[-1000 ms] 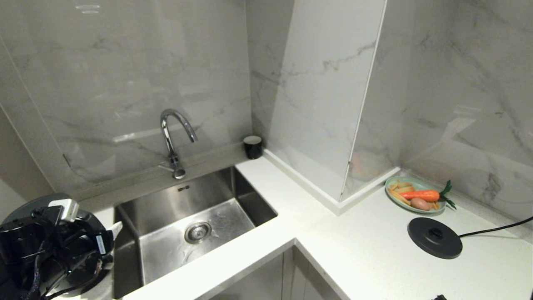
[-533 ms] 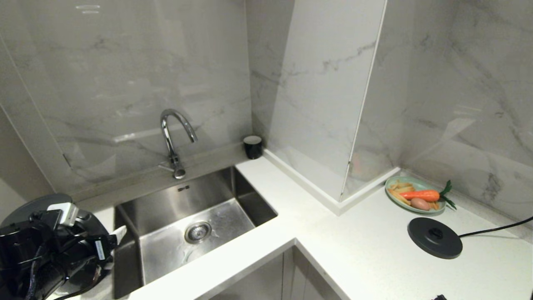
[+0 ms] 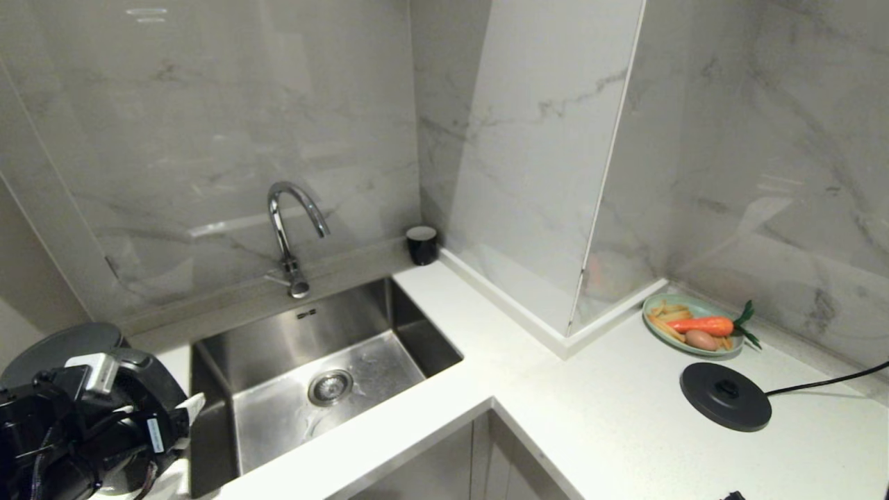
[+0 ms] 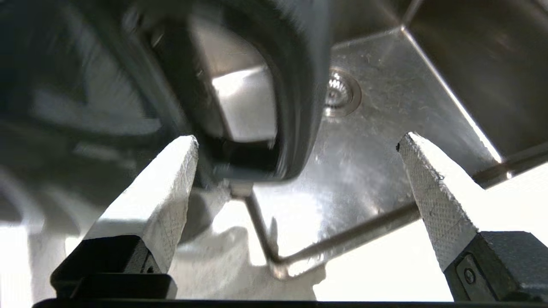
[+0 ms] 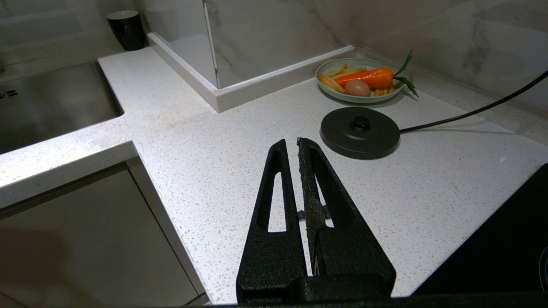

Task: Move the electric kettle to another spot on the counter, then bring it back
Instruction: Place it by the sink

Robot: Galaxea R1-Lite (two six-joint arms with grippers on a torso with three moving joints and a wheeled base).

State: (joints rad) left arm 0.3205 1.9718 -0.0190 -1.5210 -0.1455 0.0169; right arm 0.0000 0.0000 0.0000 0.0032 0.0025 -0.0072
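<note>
On my head view the electric kettle (image 3: 66,344) stands on the counter (image 3: 625,417) at the sink's (image 3: 312,375) left edge, my left arm's camera housing in front of it.

My left wrist view shows the left gripper (image 4: 297,143) spread wide, holding nothing, the kettle's handle between its fingers (image 4: 167,179).

In my right wrist view the right gripper (image 5: 292,143) is closed and empty above the counter's front edge, near the power base (image 5: 359,132) and plate (image 5: 359,79).

The tall glossy black electric kettle (image 3: 62,344) is mostly hidden behind the left arm; close up it blurs, handle cut off.
</note>
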